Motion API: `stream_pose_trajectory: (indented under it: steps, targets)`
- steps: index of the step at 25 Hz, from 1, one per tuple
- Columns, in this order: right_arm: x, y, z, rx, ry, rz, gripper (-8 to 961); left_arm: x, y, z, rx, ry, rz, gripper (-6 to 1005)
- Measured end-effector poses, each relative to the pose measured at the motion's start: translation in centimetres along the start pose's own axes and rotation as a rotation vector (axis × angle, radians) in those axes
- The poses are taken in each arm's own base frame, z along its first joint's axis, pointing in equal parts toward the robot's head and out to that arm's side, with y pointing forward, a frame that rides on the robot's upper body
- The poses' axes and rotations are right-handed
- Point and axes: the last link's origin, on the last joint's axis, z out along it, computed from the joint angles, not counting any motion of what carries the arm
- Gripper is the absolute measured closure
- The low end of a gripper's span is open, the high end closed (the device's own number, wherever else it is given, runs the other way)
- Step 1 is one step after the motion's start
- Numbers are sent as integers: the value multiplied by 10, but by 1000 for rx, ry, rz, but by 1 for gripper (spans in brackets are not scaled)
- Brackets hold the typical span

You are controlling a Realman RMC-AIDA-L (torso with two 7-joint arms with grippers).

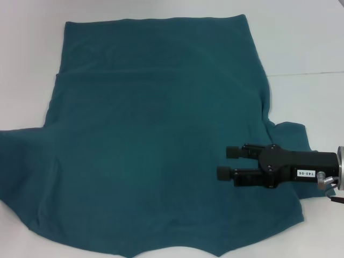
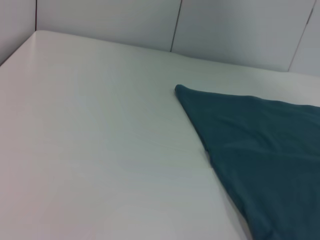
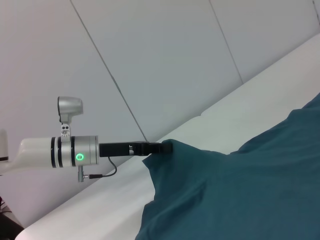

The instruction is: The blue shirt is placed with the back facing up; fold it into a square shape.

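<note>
I have the blue shirt (image 1: 156, 145) spread plain side up across the white tabletop (image 1: 306, 48), covering most of it, its far edge straight and one sleeve poking out on my right near the arm. My right hand (image 1: 227, 163) hovers over the right part of the cloth, pointing toward my left, its two black fingers spread with nothing between them. From the right wrist view I can see the left hand (image 3: 165, 148) out at the shirt's edge, pinching a raised corner of the fabric so it tents up off the surface. The cloth looks soft, light and limp, a matte knit with faint creases and a fold line across the upper part; I judge it will drape and sag from any grip and may drag or bunch if pulled fast. I would take it at corners, hem or sleeve edges, where a thin pinch catches one layer cleanly
</note>
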Motion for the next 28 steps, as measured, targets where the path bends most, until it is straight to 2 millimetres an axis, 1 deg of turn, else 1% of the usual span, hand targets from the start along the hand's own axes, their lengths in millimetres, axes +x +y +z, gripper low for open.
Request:
stream_pose_trajectory:
  steps: [4, 13, 19, 23, 28]
  targets:
    - [0, 0, 0, -1, 0, 1, 37, 2, 9, 1, -57, 2, -6, 943]
    - [3, 1, 2, -9, 1, 2, 37, 3, 44, -4, -298, -12, -86, 925]
    - [4, 2, 2, -10, 4, 1, 37, 5, 65, -6, -421, -6, -132, 913]
    - [4, 2, 2, -11, 6, -1, 37, 3, 77, -5, -471, 12, -167, 905]
    - [4, 2, 2, -11, 8, -10, 38, -2, 88, 2, -495, 3, -192, 895]
